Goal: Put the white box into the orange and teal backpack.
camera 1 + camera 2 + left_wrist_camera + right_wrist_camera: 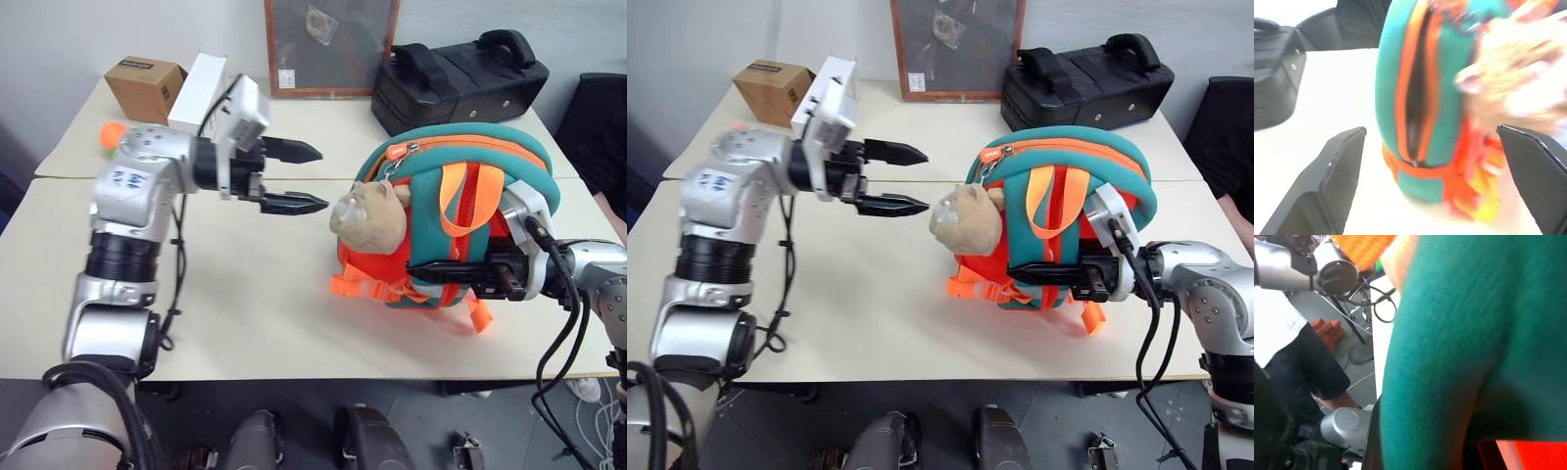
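From the head views, the left gripper (294, 177) hovers open beside the plush toy (370, 216) on the orange and teal backpack (446, 215); the right gripper (1058, 273) is closed on its strap. The left wrist view looks down the zip opening (1415, 93). A white box is to be seen at the far left of the table.

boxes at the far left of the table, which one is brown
The low cardboard box at the far corner is brown; the taller white carton standing right beside it is plain white.

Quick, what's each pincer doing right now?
Left pincer: open, holding nothing.
Right pincer: shut on the backpack.
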{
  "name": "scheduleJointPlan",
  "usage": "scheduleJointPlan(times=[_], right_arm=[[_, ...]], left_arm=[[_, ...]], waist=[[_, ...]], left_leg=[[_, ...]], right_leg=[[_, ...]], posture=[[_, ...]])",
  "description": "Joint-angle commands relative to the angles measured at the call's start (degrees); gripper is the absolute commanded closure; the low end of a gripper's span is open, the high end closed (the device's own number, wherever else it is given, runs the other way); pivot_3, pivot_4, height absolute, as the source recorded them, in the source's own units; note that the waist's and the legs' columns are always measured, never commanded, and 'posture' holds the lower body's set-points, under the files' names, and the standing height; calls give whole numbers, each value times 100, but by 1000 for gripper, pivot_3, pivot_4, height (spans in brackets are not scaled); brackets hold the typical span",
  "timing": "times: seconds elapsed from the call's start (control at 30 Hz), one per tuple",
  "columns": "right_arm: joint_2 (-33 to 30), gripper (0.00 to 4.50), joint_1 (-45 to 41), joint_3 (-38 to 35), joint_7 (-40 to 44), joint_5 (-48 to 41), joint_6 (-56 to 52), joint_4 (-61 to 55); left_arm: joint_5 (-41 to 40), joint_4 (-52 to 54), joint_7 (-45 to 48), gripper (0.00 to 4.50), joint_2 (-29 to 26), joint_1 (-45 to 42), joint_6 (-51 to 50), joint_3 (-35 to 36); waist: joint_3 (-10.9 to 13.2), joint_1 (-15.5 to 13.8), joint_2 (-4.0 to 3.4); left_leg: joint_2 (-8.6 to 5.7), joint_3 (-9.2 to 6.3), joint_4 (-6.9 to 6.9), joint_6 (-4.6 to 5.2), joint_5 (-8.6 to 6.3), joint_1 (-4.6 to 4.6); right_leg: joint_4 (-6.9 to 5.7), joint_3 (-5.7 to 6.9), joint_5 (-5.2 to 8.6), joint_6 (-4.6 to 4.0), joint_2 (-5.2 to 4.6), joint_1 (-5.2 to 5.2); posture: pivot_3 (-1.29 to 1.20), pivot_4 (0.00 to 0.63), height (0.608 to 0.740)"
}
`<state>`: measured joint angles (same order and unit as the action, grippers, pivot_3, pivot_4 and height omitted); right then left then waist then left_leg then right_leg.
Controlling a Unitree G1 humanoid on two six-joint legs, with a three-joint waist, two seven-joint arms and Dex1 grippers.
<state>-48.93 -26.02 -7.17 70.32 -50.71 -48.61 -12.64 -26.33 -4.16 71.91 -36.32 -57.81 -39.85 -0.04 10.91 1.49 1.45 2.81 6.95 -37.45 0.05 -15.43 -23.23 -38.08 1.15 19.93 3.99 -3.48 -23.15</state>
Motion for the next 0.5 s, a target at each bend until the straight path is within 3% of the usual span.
scheduleJointPlan(times=[0.03,0.2,0.4,0.5], right_arm=[[51,4500,-77,23,-59,2,-3,0],[100,4500,-164,30,-131,-27,-62,27],[120,4500,-219,-3,-201,-49,-106,43],[122,4500,-204,-39,-244,-100,-153,3]], left_arm=[[-692,1217,-654,12,83,93,-831,386],[-423,2067,-1802,12,611,405,-1152,-155],[237,1980,-2351,12,743,692,-729,-898],[185,1928,-2350,560,824,721,-617,-903]], waist=[[0,-18,0],[0,-24,0],[0,26,0],[0,9,0]], left_leg=[[-1,-4,-1,4,-2,0],[-5,-13,-11,18,-12,16],[1,-5,9,-1,-1,30],[3,-6,12,-5,1,31]], right_leg=[[5,2,-1,2,-2,7],[19,5,-5,9,-4,43],[18,-2,-4,7,8,39],[18,-2,-3,5,9,38]], posture=[[0,150,740],[0,150,740],[0,150,740],[0,150,740]])
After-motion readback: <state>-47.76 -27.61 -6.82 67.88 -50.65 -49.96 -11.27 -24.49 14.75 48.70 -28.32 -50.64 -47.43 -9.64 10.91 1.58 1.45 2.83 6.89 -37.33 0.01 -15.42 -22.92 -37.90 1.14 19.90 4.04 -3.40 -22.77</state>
